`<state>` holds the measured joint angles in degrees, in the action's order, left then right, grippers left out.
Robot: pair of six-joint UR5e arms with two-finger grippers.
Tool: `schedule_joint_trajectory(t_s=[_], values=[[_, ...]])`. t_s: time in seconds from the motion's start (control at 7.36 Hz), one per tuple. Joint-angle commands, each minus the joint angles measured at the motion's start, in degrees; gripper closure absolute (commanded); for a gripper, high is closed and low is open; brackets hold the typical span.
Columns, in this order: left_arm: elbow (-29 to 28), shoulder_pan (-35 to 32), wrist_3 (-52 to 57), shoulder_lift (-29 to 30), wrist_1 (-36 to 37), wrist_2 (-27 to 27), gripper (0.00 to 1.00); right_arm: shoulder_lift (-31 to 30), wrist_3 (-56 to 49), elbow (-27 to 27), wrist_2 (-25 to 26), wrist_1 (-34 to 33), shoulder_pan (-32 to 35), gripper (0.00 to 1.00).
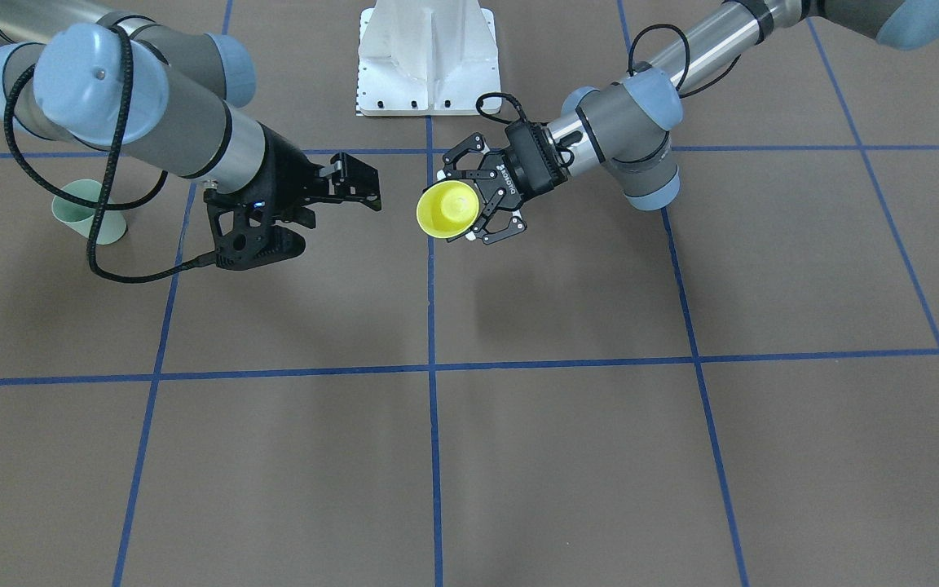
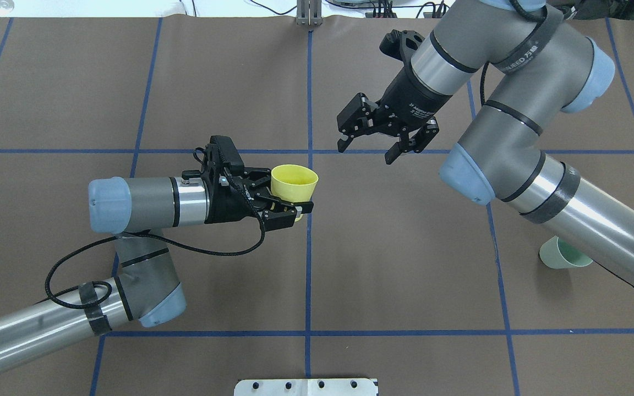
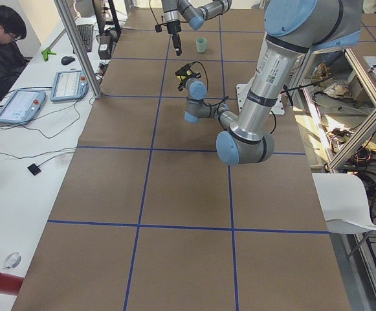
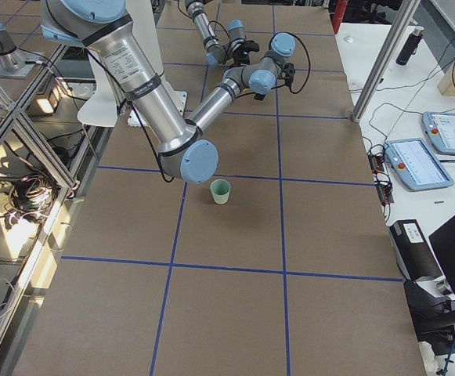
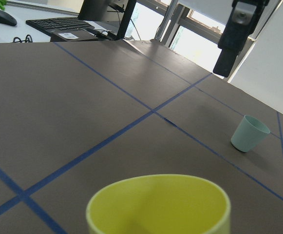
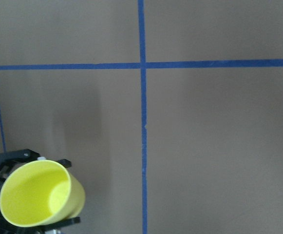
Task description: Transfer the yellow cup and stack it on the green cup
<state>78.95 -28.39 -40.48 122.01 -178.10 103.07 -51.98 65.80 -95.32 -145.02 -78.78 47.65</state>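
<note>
Between the left jaws, the yellow cup [image 2: 294, 184]

Overhead and front-facing views look steeply down from opposite sides, both sharing the yellow cup [image 1: 447, 209].

The right arm [image 2: 597, 225] is slanting across above the green cup [image 2: 559, 257] on the desk's [image 2: 405, 264] right side and overhanging its right rim, so the room above it is lying open only from the left and near sides. A broad stretch of open desk is lying between it and the yellow cup [image 2: 294, 183] at the middle. The right gripper [image 2: 366, 151] is hanging with its jaws spread just far-right of the yellow cup, crowding that side.
</note>
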Motion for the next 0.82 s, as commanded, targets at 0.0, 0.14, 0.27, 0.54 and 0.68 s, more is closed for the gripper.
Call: schedule_joint_trajectory(t_s=[0.0, 0.14, 0.27, 0.54, 0.68], values=[[-0.2, 0.5, 0.1, 0.5, 0.0, -0.1, 1.00, 1.0, 0.8, 1.1, 0.0, -0.1, -1.2, 0.02], [-0.4, 0.7, 0.1, 1.0, 0.0, -0.2, 1.00, 1.0, 0.8, 1.2, 0.0, -0.1, -1.3, 0.03], [-0.6, 0.8, 0.1, 1.3, 0.1, -0.2, 1.00, 1.1, 0.7, 1.4, 0.0, 0.0, -1.6, 0.06], [-0.7, 1.5, 0.2, 2.5, 0.6, -0.6, 1.00, 2.8, 0.7, 3.5, 0.0, 0.0, -1.8, 0.11], [-0.7, 1.6, 0.2, 2.5, 0.6, -0.7, 1.00, 2.9, 0.7, 3.7, 0.0, 0.0, -2.2, 0.13]])
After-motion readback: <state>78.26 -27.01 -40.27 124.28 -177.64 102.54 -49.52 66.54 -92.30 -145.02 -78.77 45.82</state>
